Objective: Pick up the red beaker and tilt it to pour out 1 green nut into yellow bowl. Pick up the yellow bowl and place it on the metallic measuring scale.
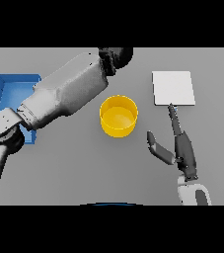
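Observation:
The yellow bowl [118, 116] stands upright at the middle of the table, and I see nothing but yellow inside it. The metallic measuring scale [173, 88], a pale square plate, lies to its right and further back. My right hand [182, 148] is open right of the bowl, apart from it, with straight fingers reaching to the scale's near edge and the thumb spread toward the bowl. My left arm crosses from the lower left, and its dark left hand [115, 57] sits at the far edge behind the bowl. No red beaker or green nut shows.
A blue tray [10, 91] lies at the far left, partly covered by my left forearm [64, 96]. Bare grey table runs between the bowl and the scale and along the front.

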